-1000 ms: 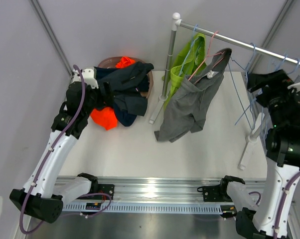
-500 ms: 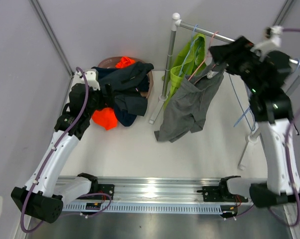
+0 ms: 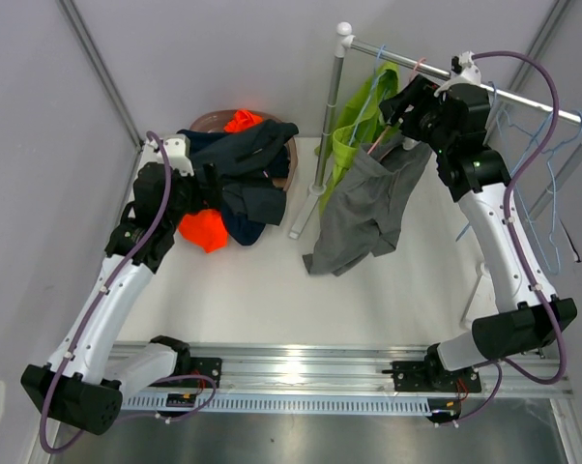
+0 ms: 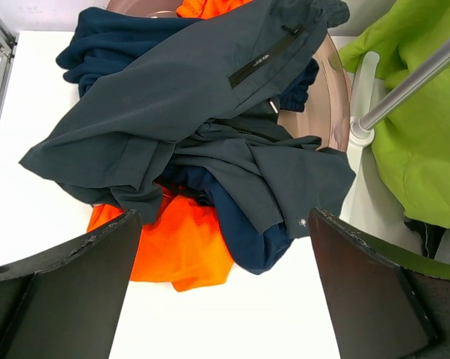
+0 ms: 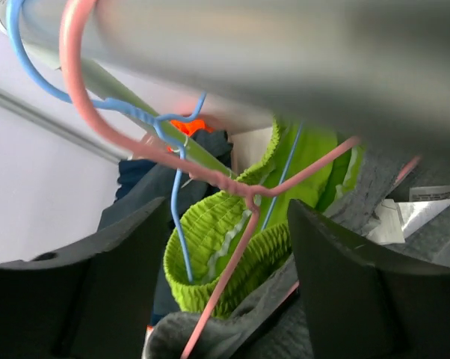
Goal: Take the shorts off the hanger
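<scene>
Right arm has swung way over from the far right side of the table and now its right gripper (image 3: 399, 104) is up at the silver metal rail (image 3: 528, 98), right by the pink wire hanger (image 5: 81, 105). Its fingers (image 5: 113, 292) are apart, not clamped on anything. In the wrist view the pink wire and a thin blue wire hanger (image 5: 177, 224) run through the gap between them, with the lime green ribbed-waist shorts (image 5: 210, 232) just behind.

The soft grey shorts (image 3: 363, 208) hang off that pink hanger, sagging down at a tilt until the lower hem is near the white table (image 3: 262, 290). The lime green pair sits on the rail just left of them, next to the rack's upright post (image 3: 328, 116).

The left arm hasn't really budged. The left gripper (image 4: 225, 217) hovers over the pile with both fingers (image 4: 68, 284) spread wide, holding nothing.

That pile is at the back left: dark navy-black shorts (image 4: 173, 97) draped on top, a navy pair (image 4: 244, 228) underneath, and the bright orange shorts (image 4: 187, 250) poking out at the near edge. They spill over a round brown bowl (image 4: 334, 97). A few empty blue hangers (image 3: 552, 193) dangle at the right end of the rail.
</scene>
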